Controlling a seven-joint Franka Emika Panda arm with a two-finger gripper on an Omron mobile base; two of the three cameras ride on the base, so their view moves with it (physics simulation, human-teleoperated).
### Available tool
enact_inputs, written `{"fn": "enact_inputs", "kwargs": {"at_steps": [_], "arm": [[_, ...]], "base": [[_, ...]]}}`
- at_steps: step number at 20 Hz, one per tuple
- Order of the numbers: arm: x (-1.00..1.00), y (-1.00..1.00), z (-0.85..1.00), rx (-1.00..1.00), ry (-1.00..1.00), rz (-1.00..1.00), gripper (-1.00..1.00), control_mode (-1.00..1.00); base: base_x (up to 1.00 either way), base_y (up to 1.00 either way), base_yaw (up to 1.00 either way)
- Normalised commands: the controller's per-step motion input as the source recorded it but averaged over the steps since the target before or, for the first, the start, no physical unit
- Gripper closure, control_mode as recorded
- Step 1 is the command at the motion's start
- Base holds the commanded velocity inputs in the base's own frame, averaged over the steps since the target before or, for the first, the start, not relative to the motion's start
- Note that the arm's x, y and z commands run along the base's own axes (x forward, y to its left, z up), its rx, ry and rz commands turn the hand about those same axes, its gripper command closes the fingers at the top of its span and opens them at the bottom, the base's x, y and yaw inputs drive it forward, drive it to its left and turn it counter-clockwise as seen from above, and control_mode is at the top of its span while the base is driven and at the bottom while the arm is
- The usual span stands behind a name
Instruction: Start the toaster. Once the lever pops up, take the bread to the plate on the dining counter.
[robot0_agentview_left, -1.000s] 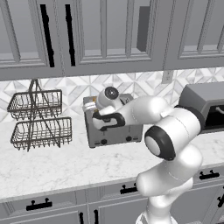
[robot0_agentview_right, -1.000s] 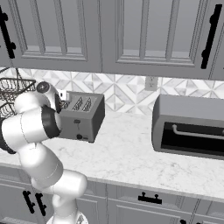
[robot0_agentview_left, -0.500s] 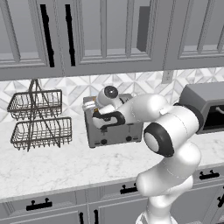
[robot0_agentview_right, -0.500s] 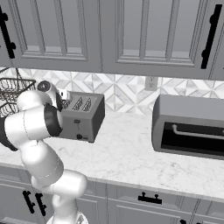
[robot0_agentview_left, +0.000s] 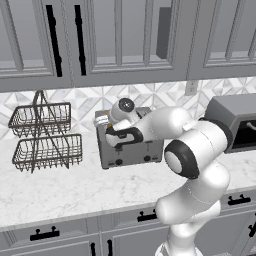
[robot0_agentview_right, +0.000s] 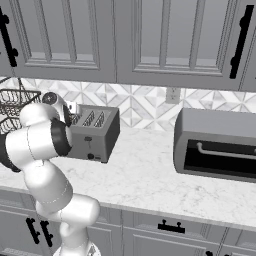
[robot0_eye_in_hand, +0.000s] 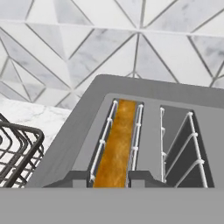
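Toaster: I am reaching over the grey toaster (robot0_agentview_left: 131, 147), which is sitting on the kitchen counter (robot0_agentview_left: 75, 192) near the tiled wall.
Bread: The slice of bread (robot0_eye_in_hand: 115, 146) is standing on its edge inside a left slot, between two thin wire guides. I am seeing only its orange top edge.
Empty slot: The slot next to it on the right is holding nothing.
My gripper: My gripper (robot0_agentview_left: 111, 126) is hanging just above the top of the toaster, at its left end. Its two dark tips are sitting on either side of the bread slot. I cannot tell if it is wide or narrow, or if it is touching the bread.
Why I am here: I think I am lining up over the slice so I can pinch it and lift it straight up.
Basket: A wire basket (robot0_agentview_left: 42, 137) is standing just left of the toaster, so I am needing to keep my arm off it.
Big oven: A dark oven box (robot0_agentview_right: 217, 145) is sitting far to the right.
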Motion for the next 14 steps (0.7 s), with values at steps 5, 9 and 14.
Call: {"fn": "enact_inputs", "kwargs": {"at_steps": [5,9,14], "arm": [[-0.06,0.00,0.07,0.00,0.01,0.00,1.00,-1.00],[-0.24,0.00,0.33,0.00,-0.02,0.00,1.00,-1.00],[-0.13,0.00,0.42,0.00,0.00,0.00,1.00,-1.00]], "base": [[0.00,0.00,0.00],[0.00,0.00,0.00],[0.00,0.00,0.00]]}}
